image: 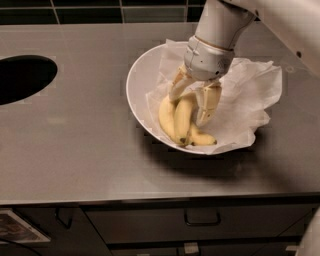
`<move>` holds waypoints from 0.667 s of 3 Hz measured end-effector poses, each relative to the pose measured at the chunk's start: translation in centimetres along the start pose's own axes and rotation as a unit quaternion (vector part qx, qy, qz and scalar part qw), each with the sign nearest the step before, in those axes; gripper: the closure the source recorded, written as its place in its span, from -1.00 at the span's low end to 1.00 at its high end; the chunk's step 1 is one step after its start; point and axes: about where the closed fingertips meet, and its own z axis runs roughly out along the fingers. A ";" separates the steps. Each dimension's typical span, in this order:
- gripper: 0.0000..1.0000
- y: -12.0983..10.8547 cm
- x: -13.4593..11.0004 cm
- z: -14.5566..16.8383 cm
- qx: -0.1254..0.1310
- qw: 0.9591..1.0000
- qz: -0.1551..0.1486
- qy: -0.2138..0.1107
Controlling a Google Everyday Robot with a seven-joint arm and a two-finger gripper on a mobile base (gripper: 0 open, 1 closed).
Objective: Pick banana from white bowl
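The white bowl (pixel 132 84) stands on the steel counter, lined with crumpled white paper (pixel 250 95). Three bananas lie in it. The slim deep-yellow banana (pixel 182 122) lies in the middle, its dark tip toward the front. A broader, paler banana (pixel 166 117) lies at its left and a short one (pixel 202 140) at the front right. My gripper (pixel 189 109) reaches down into the bowl from the upper right. It is open, with one finger (pixel 176 89) left of the slim banana's upper end and the other (pixel 207 105) on its right. That end shows between them.
A dark round opening (pixel 20 77) is cut into the counter at the far left. The counter's front edge (pixel 150 200) runs above drawers with handles (pixel 202 220). A dark tiled wall (pixel 100 10) stands behind.
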 end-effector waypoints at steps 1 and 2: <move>-0.36 0.0 0.3 0.5 -0.007 1.000 0.002 -0.002; 0.02 0.0 0.3 0.5 -0.007 1.000 0.002 -0.002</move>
